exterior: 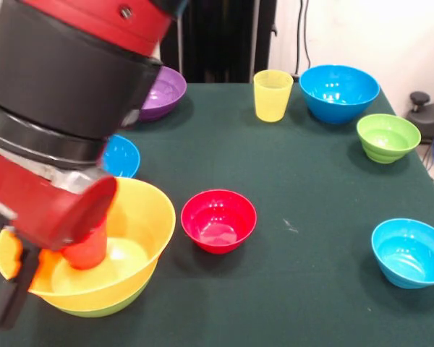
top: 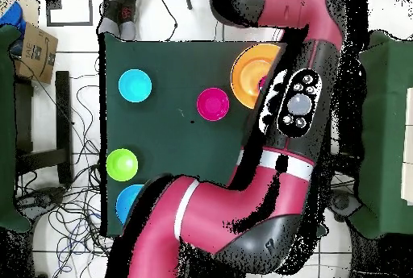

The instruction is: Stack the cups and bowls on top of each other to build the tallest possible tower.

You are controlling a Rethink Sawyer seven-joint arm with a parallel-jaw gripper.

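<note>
The tower stands at the table's near left: a large orange bowl [exterior: 141, 231] nested in a lime-green bowl [exterior: 105, 309], with a red cup [exterior: 87, 251] upright inside it. The orange bowl also shows in the overhead view [top: 248, 73]. The arm comes down over the tower and hides most of my gripper [exterior: 18, 285]; only a black part shows at the bowl's left rim. A translucent yellow cup [exterior: 273, 94] stands at the far middle. A small red bowl [exterior: 218, 220] sits right of the tower, and also shows in the overhead view [top: 213, 104].
A purple bowl [exterior: 163, 92] and a small blue bowl [exterior: 121, 155] sit behind the tower. A large blue bowl [exterior: 338, 92], a ribbed green bowl [exterior: 388, 137] and a blue bowl [exterior: 411, 253] line the right side. The arm [top: 242, 202] covers much of the overhead view.
</note>
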